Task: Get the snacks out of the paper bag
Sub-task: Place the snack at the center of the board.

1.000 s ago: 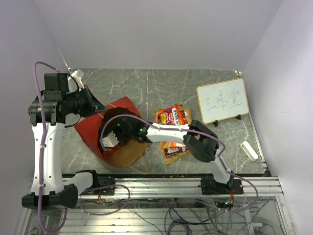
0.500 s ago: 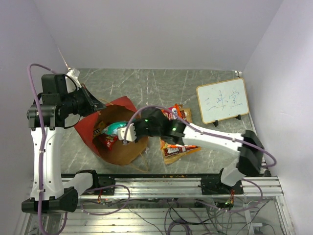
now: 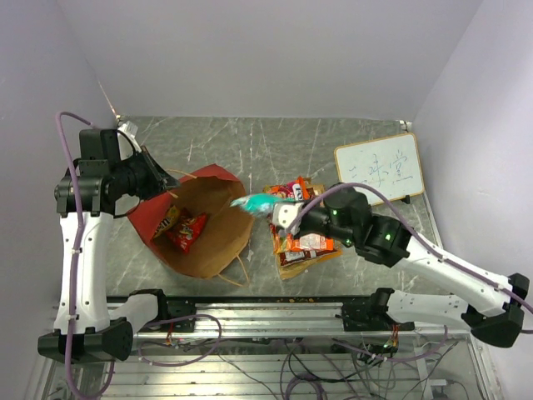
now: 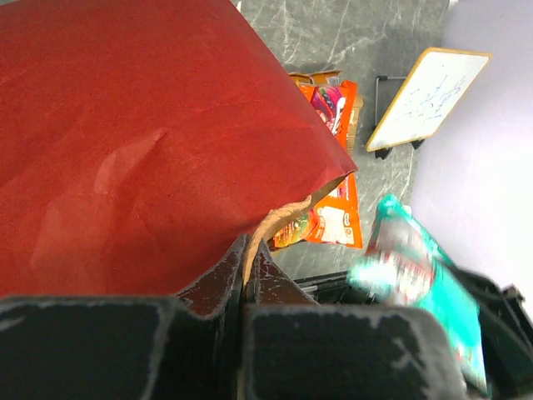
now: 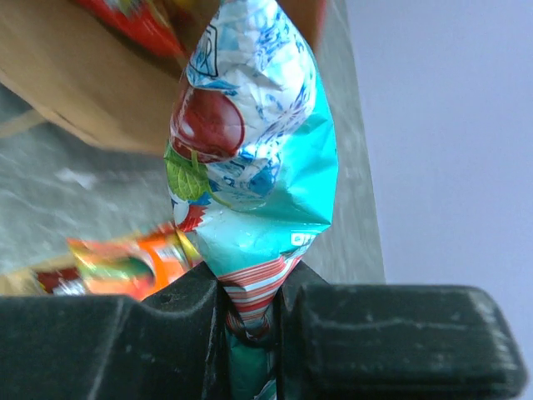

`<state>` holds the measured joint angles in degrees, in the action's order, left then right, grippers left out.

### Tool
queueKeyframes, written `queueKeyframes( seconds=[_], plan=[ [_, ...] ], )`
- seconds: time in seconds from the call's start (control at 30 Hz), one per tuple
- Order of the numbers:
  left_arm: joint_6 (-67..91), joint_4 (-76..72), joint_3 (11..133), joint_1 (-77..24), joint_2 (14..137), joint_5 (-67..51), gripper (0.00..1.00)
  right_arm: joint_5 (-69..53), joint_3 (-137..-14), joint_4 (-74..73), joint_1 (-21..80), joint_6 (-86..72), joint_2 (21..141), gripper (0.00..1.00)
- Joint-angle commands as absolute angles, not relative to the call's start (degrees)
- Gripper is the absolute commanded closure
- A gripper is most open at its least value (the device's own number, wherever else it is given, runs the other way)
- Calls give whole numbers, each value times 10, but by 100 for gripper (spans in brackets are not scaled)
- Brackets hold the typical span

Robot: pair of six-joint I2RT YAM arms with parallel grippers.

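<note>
One teal packet [image 3: 252, 202] is clamped endwise in the right hand [image 3: 279, 214], pointing toward the paper bag [image 3: 208, 246], its handle pinched by the left hand [image 3: 163, 185]. Loose snacks [image 3: 306, 246] lie beneath the right hand.

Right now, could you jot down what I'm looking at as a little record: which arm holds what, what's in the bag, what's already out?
Left gripper: shut on the handle of the paper bag
Right gripper: shut on a teal packet, held in the air just right of the bag's mouth
Inside the bag: red and orange packets in view
Already out: pile of packets on the table, right of the bag
Also there: whiteboard, propped at the far right
</note>
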<state>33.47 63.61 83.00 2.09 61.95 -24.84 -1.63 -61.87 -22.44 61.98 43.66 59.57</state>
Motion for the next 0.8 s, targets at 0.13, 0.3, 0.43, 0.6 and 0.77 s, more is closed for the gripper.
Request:
queueKeyframes(
  seconds=[0.13,0.3,0.43,0.6,0.77],
  plan=[
    [337,621,859,19,634,-243,93,67,-581,-216,476,454,631,100],
    [338,618,873,19,640,-249,93,71,-535,-147,428,497,683,100],
    [339,617,870,19,637,-246,93,65,-530,-116,418,533,724,100],
    [346,617,865,19,626,-245,93,82,-511,-79,414,583,745,100],
    [346,614,859,19,626,-249,93,83,-482,-55,411,621,756,100]
  ],
)
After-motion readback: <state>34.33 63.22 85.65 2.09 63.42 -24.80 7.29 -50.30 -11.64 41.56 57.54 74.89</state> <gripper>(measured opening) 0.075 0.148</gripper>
